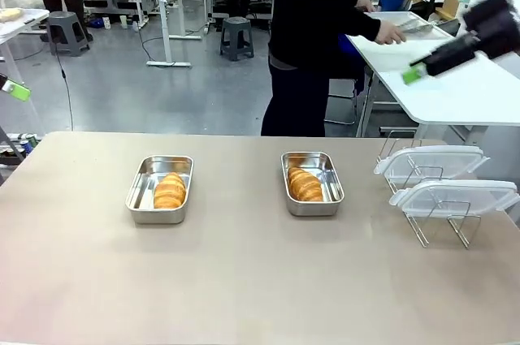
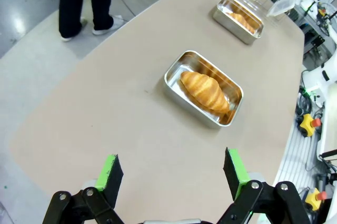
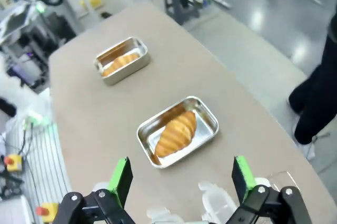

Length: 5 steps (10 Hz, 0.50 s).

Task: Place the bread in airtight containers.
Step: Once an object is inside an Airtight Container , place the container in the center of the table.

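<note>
Uncovered on the table [image 1: 244, 280]: left roll [image 1: 170, 191] inside left tub [image 1: 140, 196], right roll [image 1: 305, 185] inside right tub [image 1: 334, 189]. Translucent lids [image 1: 431, 160] rest on wire rack [image 1: 422, 235]. Left gripper [image 2: 171, 168] and right gripper [image 3: 181, 170] hover wide open, empty.

The left tub [image 1: 145, 189] is a small, shiny steel box with round corners. It sits flat on the table [image 1: 244, 280] and is open on top. The left roll [image 1: 170, 191] lies inside it. The roll is golden-brown with ridges and lies close to the tub's right wall. The right tub [image 1: 333, 191] looks the same and sits well apart from the first one. The right roll [image 1: 305, 185] lies inside it, near its left wall and a bit slanted.
</note>
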Each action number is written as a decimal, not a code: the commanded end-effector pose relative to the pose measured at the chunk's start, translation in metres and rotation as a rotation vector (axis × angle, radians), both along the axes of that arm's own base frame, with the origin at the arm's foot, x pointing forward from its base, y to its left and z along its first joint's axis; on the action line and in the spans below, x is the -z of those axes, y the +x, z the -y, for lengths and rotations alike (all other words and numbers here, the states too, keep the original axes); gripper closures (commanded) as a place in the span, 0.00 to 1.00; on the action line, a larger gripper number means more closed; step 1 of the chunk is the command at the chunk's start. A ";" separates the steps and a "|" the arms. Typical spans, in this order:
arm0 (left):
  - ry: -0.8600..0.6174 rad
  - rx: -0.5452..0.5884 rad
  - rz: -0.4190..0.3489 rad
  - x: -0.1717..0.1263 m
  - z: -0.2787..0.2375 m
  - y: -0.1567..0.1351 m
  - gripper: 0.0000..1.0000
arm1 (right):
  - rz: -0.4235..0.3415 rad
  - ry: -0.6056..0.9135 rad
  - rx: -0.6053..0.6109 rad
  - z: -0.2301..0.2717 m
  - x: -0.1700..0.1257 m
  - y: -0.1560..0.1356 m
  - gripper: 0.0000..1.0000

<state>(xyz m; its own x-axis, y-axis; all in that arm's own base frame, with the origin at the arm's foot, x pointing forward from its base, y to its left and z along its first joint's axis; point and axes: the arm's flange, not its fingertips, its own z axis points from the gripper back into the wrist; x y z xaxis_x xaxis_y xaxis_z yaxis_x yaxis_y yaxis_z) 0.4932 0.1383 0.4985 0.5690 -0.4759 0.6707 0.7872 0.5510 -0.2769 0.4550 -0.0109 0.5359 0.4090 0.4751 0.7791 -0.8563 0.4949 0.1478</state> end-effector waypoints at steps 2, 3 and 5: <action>0.009 0.010 -0.002 0.000 0.001 -0.001 0.00 | 0.027 0.076 -0.123 0.036 0.030 0.008 0.00; 0.009 0.010 -0.002 0.000 0.001 -0.001 0.00 | 0.038 0.111 -0.127 0.045 0.035 0.006 0.00; 0.009 0.010 -0.002 0.000 0.001 -0.001 0.00 | 0.025 0.077 -0.110 0.049 0.039 -0.006 0.00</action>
